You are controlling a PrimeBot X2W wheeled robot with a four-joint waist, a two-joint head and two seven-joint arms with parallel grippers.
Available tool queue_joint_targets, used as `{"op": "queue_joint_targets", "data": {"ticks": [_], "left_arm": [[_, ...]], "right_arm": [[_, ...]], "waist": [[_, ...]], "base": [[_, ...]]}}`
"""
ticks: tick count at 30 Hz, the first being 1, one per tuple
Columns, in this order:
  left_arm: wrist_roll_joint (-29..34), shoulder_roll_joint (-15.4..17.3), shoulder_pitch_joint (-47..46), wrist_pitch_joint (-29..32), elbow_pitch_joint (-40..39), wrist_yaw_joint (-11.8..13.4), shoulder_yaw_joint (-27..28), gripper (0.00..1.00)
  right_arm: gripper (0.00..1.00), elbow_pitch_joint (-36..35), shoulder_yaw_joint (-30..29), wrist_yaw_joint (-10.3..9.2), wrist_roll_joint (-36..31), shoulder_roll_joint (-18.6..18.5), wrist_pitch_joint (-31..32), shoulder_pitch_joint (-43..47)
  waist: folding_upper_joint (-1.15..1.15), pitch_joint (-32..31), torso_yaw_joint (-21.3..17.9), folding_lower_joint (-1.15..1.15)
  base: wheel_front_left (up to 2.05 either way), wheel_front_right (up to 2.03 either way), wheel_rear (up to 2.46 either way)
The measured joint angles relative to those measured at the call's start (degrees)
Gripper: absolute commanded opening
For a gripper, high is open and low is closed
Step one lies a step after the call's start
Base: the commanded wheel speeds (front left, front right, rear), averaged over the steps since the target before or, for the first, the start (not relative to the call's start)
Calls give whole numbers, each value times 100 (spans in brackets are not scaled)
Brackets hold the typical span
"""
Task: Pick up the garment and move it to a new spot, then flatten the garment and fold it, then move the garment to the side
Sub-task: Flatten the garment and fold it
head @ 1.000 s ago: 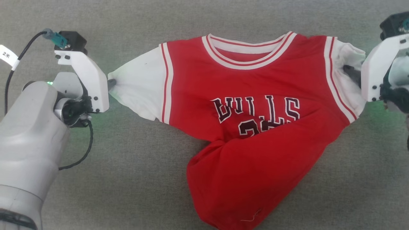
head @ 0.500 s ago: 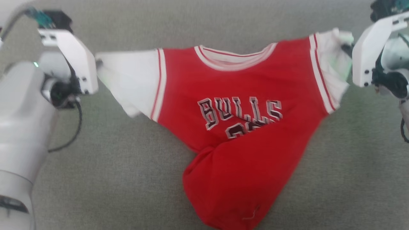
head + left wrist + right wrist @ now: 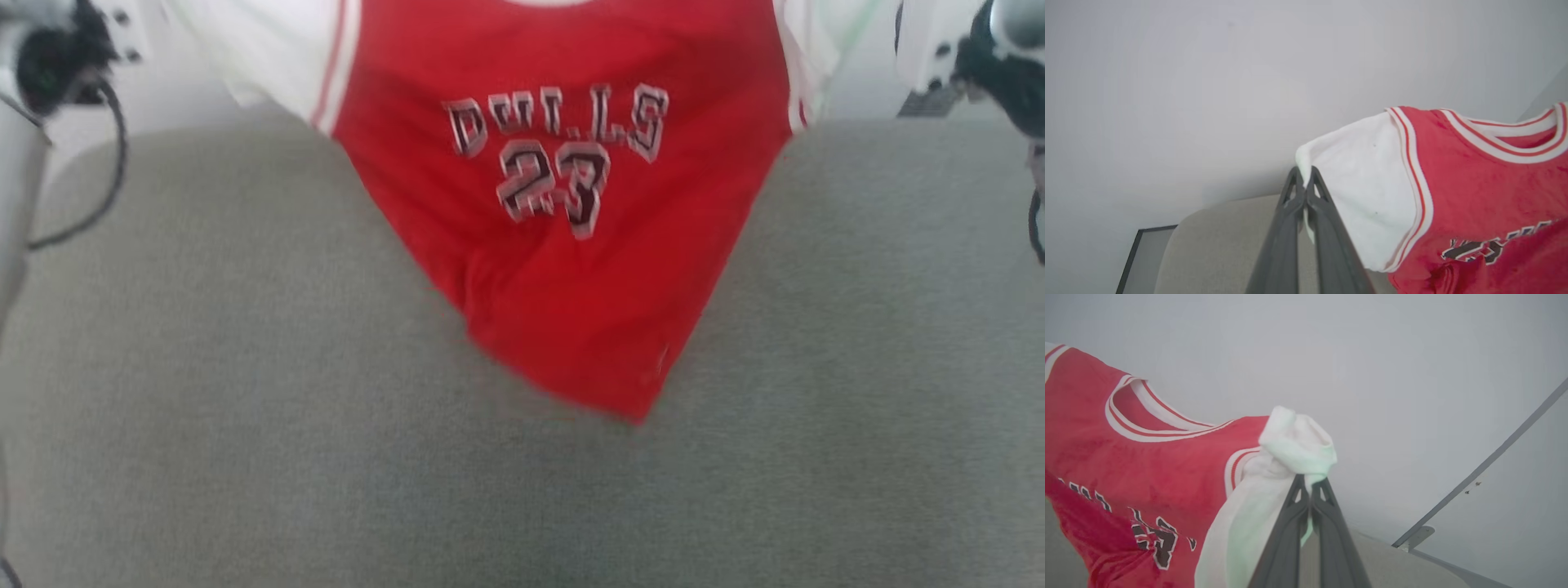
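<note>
The work surface (image 3: 245, 425) is a wide slab covered in grey-green cloth with a fine, felt-like weave. Its far edge runs straight and curves round at the corner. Beyond it the room is plain: a smooth pale wall (image 3: 1208, 81) with a few small marks. The left wrist view adds a dark-framed panel (image 3: 1133, 253) low beside the rounded corner. The right wrist view adds a thin grey rail (image 3: 1486, 465) slanting across the wall, ending in a small metal bracket.

The garment (image 3: 563, 245) hangs in the air above the far part of the surface, stretched between the two arms. Its red body narrows to a soft point at the bottom. Whether that point touches the cloth below, I cannot tell. The knit is soft and slightly fuzzy, with loose creases near the hem.

The head view, which is blurred, gives the chest front: dark block letters edged in white, and the number 23 beneath. The wrist views give the top instead: the collar banded in white and red stripes.

The left gripper (image 3: 1303, 173) has its two dark, ribbed fingers pressed together on the edge of the white left sleeve (image 3: 1363, 188). The right gripper (image 3: 1309, 482) is likewise clamped on the bunched white right sleeve (image 3: 1294, 445), which puffs above the fingertips. A black cable (image 3: 106, 180) loops beside the left arm.
</note>
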Motion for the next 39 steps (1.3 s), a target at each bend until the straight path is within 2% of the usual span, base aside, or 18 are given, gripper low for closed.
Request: {"op": "queue_joint_targets", "data": {"ticks": [11, 22, 31, 39], "left_arm": [[102, 60, -574, -231, 135, -16, 3, 0], [151, 63, -816, -434, 255, -70, -55, 0], [456, -75, -1473, -1517, 319, -27, -76, 0], [764, -269, -2407, -2830, 558, 133, -21, 0]], "right_arm": [[0, 632, 242, 0, -35, 155, -643, -671], [0, 1105, 542, 0, 68, 112, -1104, -1057], [0, 1987, 571, 0, -424, 180, -2103, -1876], [0, 2874, 203, 0, -1532, 293, -3762, -2891]], "waist": [[0, -520, -216, 0], [0, -445, -224, 0], [0, 332, -207, 0], [0, 1225, -170, 0]], "base": [[0, 0, 0], [0, 0, 0], [0, 0, 0], [0, 0, 0]]}}
